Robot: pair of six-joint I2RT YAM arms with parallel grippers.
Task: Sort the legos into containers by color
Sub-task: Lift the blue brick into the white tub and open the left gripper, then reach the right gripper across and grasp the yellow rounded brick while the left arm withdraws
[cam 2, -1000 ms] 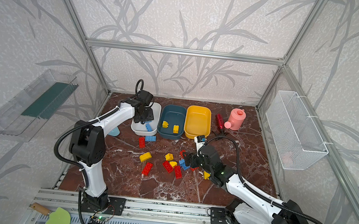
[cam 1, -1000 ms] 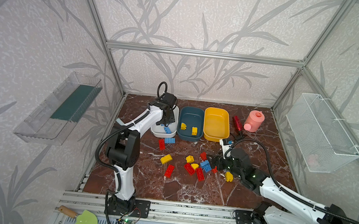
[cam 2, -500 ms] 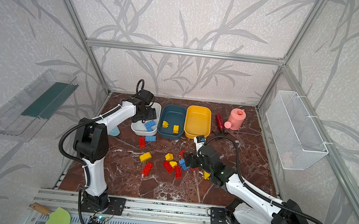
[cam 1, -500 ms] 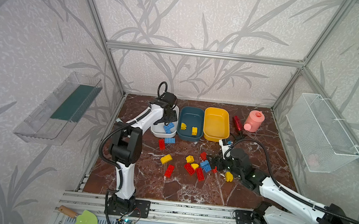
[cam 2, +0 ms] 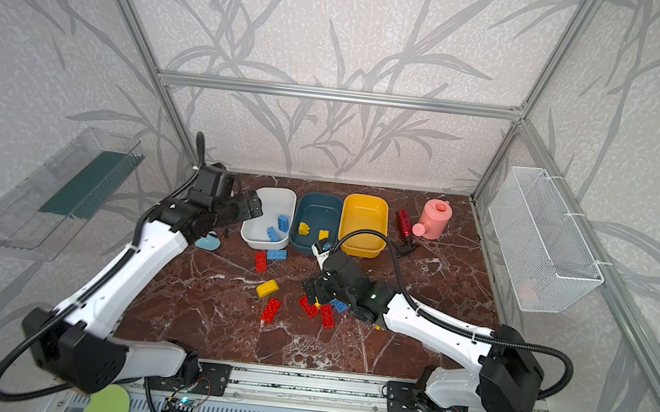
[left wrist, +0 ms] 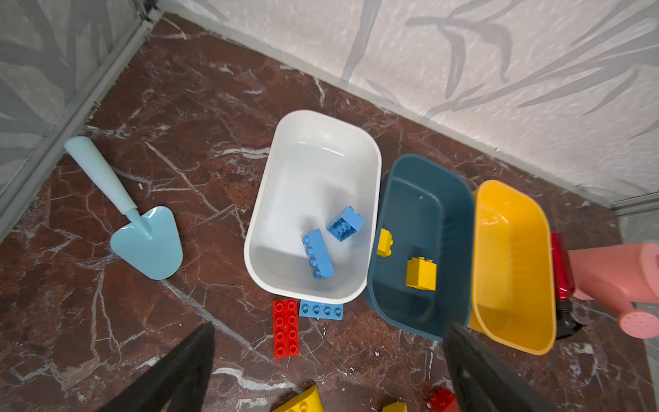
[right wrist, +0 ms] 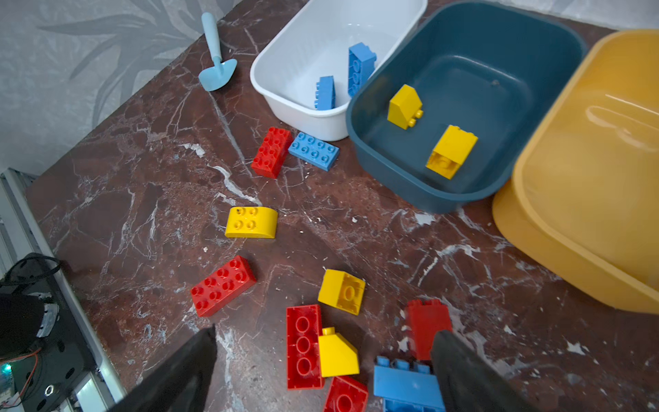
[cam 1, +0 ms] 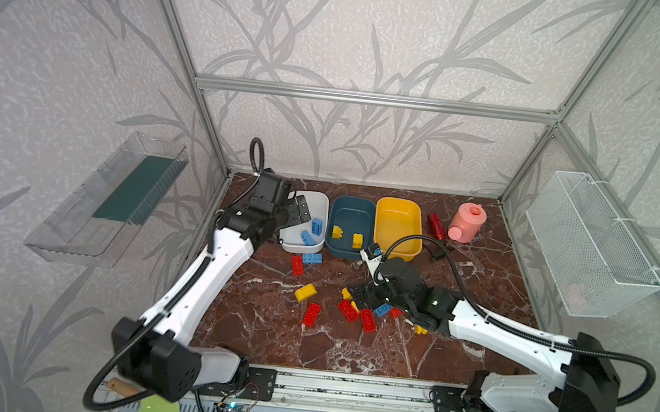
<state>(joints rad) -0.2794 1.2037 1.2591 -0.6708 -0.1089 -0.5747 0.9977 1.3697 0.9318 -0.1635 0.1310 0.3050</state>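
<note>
On the marbled red-brown table, most of the legos lay loose in front of the containers. Two blue bricks lay in the white tub, and two yellow bricks lay in the dark teal tub beside it. The yellow tub stood at the teal tub's other side. A red brick and a blue brick lay side by side, just in front of the white tub. Nearer the front, a rounded yellow brick and a second red brick lay apart from the rest. Red, yellow and blue pieces lay bunched together under the right gripper.

The right gripper's fingers were spread wide, low over that bunch, with nothing clamped; one finger hid part of a blue piece. The left gripper hung above the white tub's outer rim, its fingers likewise wide apart and holding nothing.

A pale blue trowel lay on the table beside the white tub, on the side away from the teal one. A red cylinder and a pink watering can were past the yellow tub. A wire basket hung on the right wall, a clear tray on the left wall.
</note>
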